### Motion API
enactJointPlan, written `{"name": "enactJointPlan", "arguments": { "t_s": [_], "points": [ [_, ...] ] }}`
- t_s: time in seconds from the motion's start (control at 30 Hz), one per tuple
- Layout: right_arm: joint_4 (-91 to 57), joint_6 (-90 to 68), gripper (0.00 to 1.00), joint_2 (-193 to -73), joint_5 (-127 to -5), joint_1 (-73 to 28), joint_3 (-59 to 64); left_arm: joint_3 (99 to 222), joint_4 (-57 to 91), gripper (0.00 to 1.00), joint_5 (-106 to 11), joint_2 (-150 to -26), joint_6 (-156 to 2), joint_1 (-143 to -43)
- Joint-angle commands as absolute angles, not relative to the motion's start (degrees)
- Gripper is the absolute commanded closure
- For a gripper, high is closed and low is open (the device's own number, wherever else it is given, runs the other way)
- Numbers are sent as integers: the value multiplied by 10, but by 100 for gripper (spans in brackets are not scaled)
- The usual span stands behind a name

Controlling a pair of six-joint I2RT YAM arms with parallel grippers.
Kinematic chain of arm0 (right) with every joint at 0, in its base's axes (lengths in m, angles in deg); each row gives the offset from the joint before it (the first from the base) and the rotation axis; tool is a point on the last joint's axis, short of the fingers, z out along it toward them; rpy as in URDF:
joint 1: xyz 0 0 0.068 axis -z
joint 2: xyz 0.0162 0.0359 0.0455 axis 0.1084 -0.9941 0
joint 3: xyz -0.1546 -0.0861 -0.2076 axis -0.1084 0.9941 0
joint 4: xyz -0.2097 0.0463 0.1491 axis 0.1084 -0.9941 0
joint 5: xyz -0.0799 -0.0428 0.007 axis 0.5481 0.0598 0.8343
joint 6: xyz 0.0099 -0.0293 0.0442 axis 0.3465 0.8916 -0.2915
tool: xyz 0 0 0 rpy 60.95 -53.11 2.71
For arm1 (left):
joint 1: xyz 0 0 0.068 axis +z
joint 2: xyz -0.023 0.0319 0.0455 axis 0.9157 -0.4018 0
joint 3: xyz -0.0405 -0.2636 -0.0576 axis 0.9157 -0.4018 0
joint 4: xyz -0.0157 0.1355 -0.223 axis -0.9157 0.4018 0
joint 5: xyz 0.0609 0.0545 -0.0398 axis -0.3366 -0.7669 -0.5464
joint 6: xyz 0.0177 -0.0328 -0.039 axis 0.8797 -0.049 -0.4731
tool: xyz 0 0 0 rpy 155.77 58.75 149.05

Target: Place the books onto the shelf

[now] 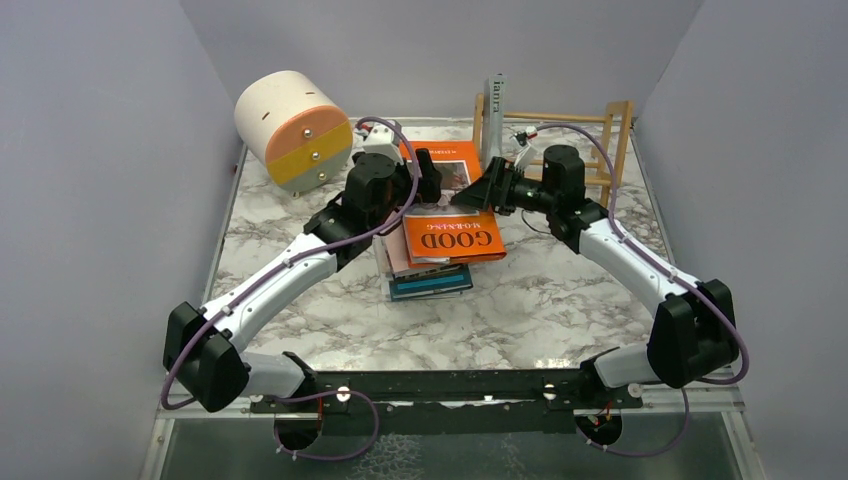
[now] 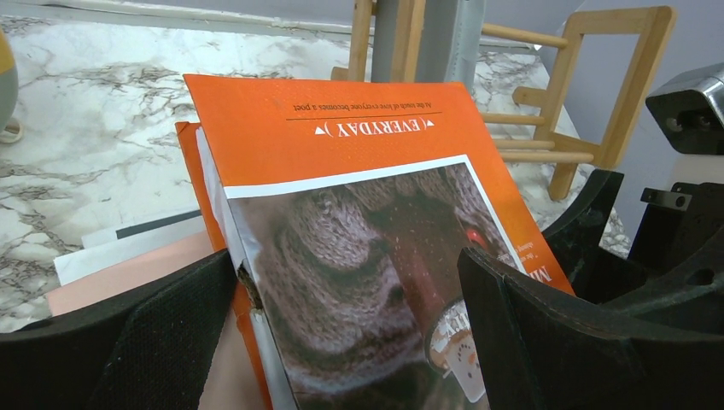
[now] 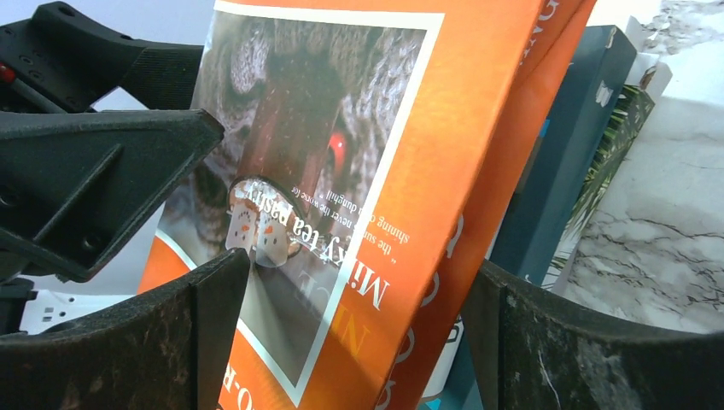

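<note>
Top view: the stack of books (image 1: 432, 262) sits mid-table, skewed, with covers fanned out. The orange book (image 1: 447, 172) with the photo cover lies on top of the stack, between the two arms. I cannot tell if its far end is off the table (image 1: 560, 300).

The shelf (image 1: 612, 140) is at 1 o'clock by the back wall. One grey book (image 1: 495, 112) is already upright at its left end. The drum (image 1: 293, 130) at 10 o'clock is not involved.

The left gripper (image 1: 428, 178) is spread as wide as it goes. In its wrist view the fingers (image 2: 162, 337) are at the middle of the orange book, with nothing clamped. The right gripper (image 1: 478, 192) is also wide apart. Its fingers (image 3: 201, 337) bracket the orange book's edge, with a gap on the teal book (image 3: 563, 154) side. No grip there either, and contact is unclear.

Task looks early: one book shelved, the rest in the pile.

Risks, as I judge them:
- Both grippers crowd the same book and the left one shows in the right wrist view, so closing in could make them bump.
- The cover is thin and glossy, so a one-edge pinch may let it flex or slide out.
- The stack is already skewed, so a sideways tug may spill it.
- Carrying toward 1 o'clock, the book could clip the grey book or catch on a shelf rail.
</note>
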State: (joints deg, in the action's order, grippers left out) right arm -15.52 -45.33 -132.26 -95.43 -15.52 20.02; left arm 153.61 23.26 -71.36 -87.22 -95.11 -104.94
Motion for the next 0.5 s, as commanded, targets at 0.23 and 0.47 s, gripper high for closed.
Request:
{"name": "enactJointPlan", "arguments": {
  "t_s": [0.23,0.47],
  "points": [
    [-119,-474,25,-1310,-977,-157,213,1575,178,1,-680,-925,-965,-1073],
    [-143,-463,37,-1285,-956,-155,203,1620,153,1,-670,-967,-960,-1085]
  ]
}}
